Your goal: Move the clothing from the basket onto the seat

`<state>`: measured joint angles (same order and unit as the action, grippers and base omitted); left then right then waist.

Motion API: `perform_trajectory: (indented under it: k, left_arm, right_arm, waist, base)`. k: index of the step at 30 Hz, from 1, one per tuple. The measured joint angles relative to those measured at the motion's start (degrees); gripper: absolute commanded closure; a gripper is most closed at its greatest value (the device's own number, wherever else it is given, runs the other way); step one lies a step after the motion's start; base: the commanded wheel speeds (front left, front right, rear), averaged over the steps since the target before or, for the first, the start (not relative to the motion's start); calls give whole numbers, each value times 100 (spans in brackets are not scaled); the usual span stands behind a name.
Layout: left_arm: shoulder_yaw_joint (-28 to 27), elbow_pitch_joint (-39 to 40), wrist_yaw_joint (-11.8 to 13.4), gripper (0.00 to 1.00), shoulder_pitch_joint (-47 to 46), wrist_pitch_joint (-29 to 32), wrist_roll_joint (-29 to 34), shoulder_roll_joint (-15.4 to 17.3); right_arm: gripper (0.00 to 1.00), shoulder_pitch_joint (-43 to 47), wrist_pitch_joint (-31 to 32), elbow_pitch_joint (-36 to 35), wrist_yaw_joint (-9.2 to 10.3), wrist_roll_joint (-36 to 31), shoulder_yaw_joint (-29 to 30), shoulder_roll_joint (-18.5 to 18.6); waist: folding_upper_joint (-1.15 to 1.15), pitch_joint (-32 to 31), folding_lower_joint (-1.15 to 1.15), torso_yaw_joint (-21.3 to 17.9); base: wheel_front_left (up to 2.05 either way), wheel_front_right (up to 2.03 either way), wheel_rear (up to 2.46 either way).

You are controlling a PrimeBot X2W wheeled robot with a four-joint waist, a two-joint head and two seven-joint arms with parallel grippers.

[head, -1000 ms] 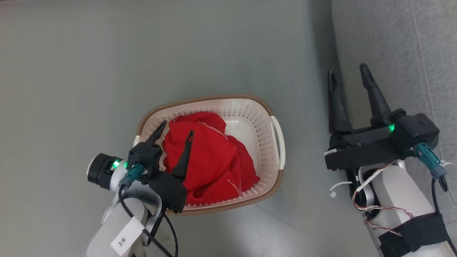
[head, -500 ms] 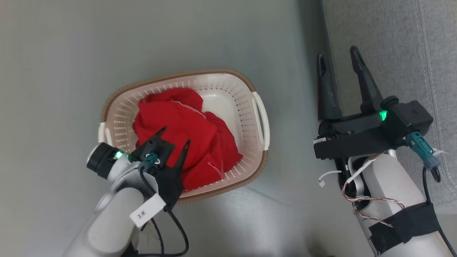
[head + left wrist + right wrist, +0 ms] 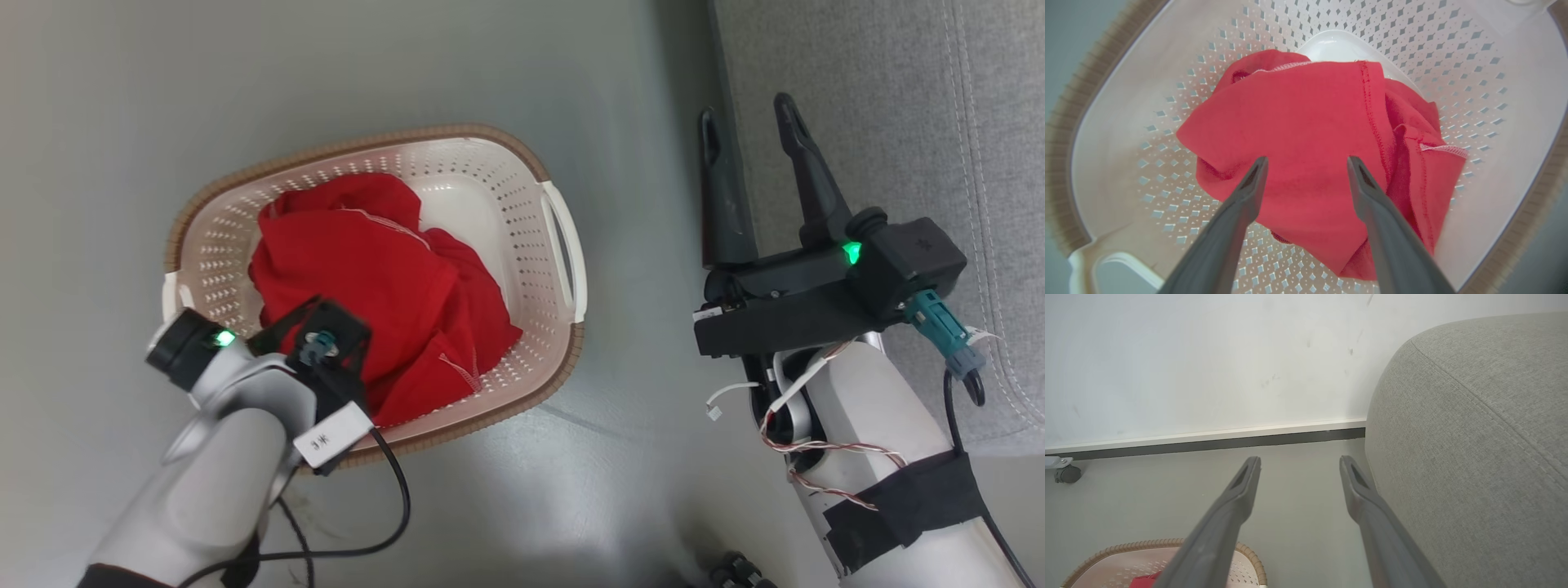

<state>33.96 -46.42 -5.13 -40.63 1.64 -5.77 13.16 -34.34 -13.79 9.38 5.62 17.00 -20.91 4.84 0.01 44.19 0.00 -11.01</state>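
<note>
Your left pincer (image 3: 1306,163) hangs spread over the clothing (image 3: 1306,118) in the basket (image 3: 1114,122); your right pincer (image 3: 744,122), spread, hovers beside the seat (image 3: 882,122).

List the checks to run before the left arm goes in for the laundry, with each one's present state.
1. Left tool open: ok, jaws spread wide.
2. Left tool lined up: ok, it points down at the clothing heaped in the basket.
3. Fingertips touching the fabric: cannot tell.
4. Clothing free to lift: ok, nothing lies on top of it.
5. Right tool out of the way: ok, open, beside the seat and apart from the basket.
6. Drop spot on the seat: cannot tell, much of it lies outside the pictures.
</note>
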Motion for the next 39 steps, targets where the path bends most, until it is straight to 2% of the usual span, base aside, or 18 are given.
perform_trajectory:
  k: [20, 35, 36, 37, 38, 39]
  left_arm:
    - [180, -932, -94, 0, -598, 460, 244, 276]
    - [545, -1580, -154, 0, -1055, 1226, 394, 177]
    - [547, -1618, -155, 55, -1060, 1240, 394, 154]
    - [549, -1646, -193, 90, -1060, 1282, 393, 131]
    - [554, -1672, -196, 100, -1061, 1326, 393, 105]
    - [559, -1701, -196, 100, -1061, 1344, 392, 87]
  right_arm:
    - [0, -153, -49, 76, 18, 66, -266, -111]
    - [0, -266, -75, 62, 26, 123, -417, -134]
    - [0, -266, -75, 67, 26, 123, -421, -135]
    - [0, -266, -76, 68, 31, 124, -423, -135]
    - [0, -266, -76, 66, 45, 124, -426, -136]
    - [0, -266, -76, 65, 45, 124, -431, -136]
  waist:
    - [0, 373, 0, -398]
    - [0, 637, 0, -604]
    - [0, 647, 0, -612]
    - [0, 654, 0, -618]
    - [0, 659, 0, -622]
    - [0, 663, 0, -624]
  base:
    - [0, 0, 0]
    - [0, 0, 0]
    - [0, 0, 0]
    - [0, 0, 0]
    - [0, 0, 0]
    - [0, 0, 0]
